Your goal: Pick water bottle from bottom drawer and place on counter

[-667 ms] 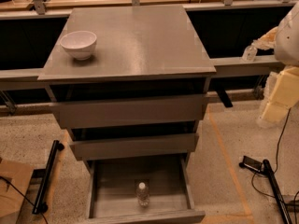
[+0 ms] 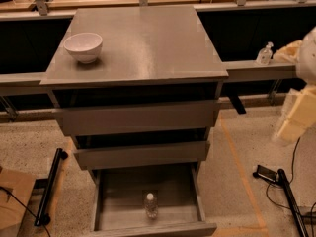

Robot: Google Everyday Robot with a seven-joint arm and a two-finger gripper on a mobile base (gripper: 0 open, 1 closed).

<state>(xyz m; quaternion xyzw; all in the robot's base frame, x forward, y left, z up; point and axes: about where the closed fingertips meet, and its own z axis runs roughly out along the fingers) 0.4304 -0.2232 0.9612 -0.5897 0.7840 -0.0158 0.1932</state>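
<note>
The water bottle (image 2: 151, 205), small, clear and white-capped, stands upright near the front of the open bottom drawer (image 2: 114, 191), the lowest of three grey drawers. The two upper drawers are partly pulled out above it. The counter (image 2: 143, 43) is the flat grey top of the cabinet. My gripper (image 2: 295, 115), with pale cream fingers, hangs at the right edge of the view. It is well to the right of the cabinet, higher than the counter and far from the bottle. It holds nothing that I can see.
A white bowl (image 2: 83, 46) sits on the counter's left side. A clear spray bottle (image 2: 264, 54) stands on the grey ledge to the right. Black stand legs and cables lie on the floor at left (image 2: 49, 186) and right (image 2: 289, 196). Tan tabletops run behind.
My gripper sits slightly lower at the right edge. The bottle, drawers and bowl have not moved.
</note>
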